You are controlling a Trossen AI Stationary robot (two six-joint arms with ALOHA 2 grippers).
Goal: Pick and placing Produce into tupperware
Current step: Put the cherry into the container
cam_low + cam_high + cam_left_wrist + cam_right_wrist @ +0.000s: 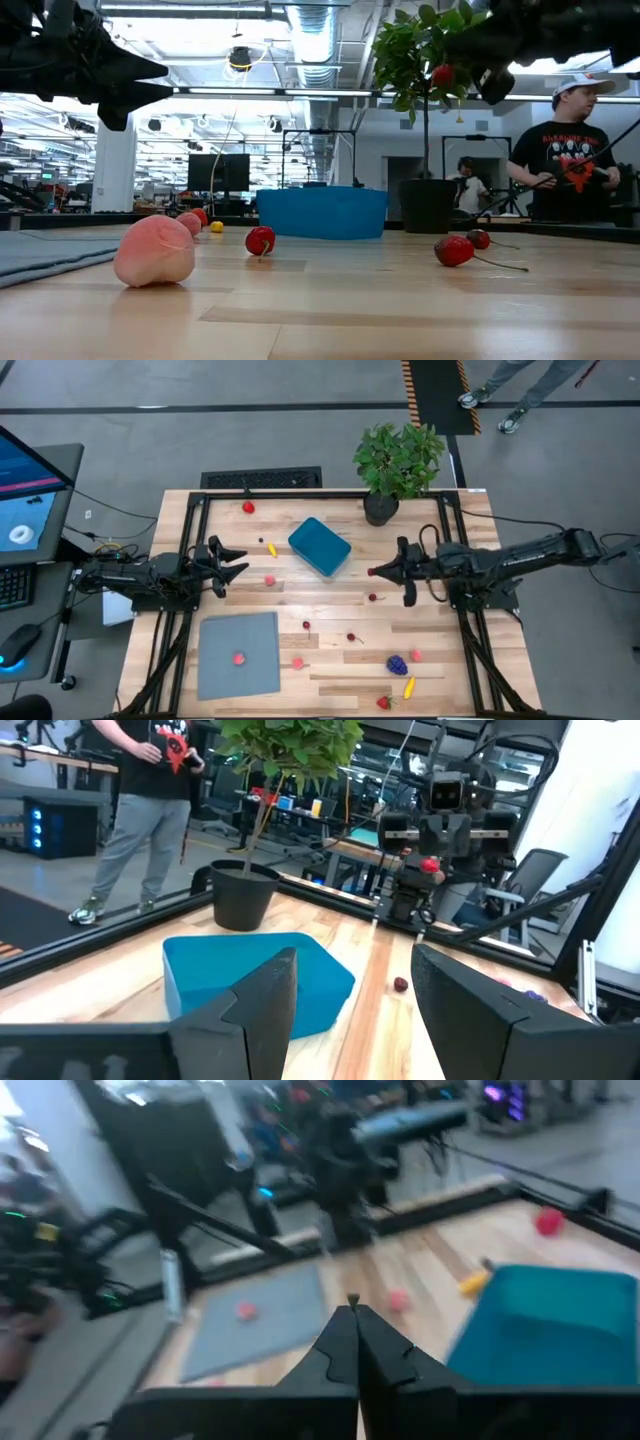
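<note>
My right gripper (pixel 372 571) is clenched on a small red piece of produce (pixel 371 572), held in the air at about three o'clock from the tupperware (pixel 320 546), near it but apart. In the left wrist view the red piece (pixel 430 865) shows pinched at my right fingertips above the wood. My left gripper (pixel 240 561) hovers at nine o'clock from the tupperware, fingers (pixel 262 1003) spread partway with nothing between them.

The teal tupperware sits on the table (pixel 330 660) near its twelve o'clock edge, just beside the potted plant (pixel 397 463) at its two o'clock. Other produce lies scattered: a red fruit (pixel 248 507) near the far edge, a purple bunch (pixel 397 664) and a yellow piece (pixel 408 687) toward five o'clock, and a pink piece (pixel 239 657) on the grey sheet (pixel 238 655) at seven o'clock.
</note>
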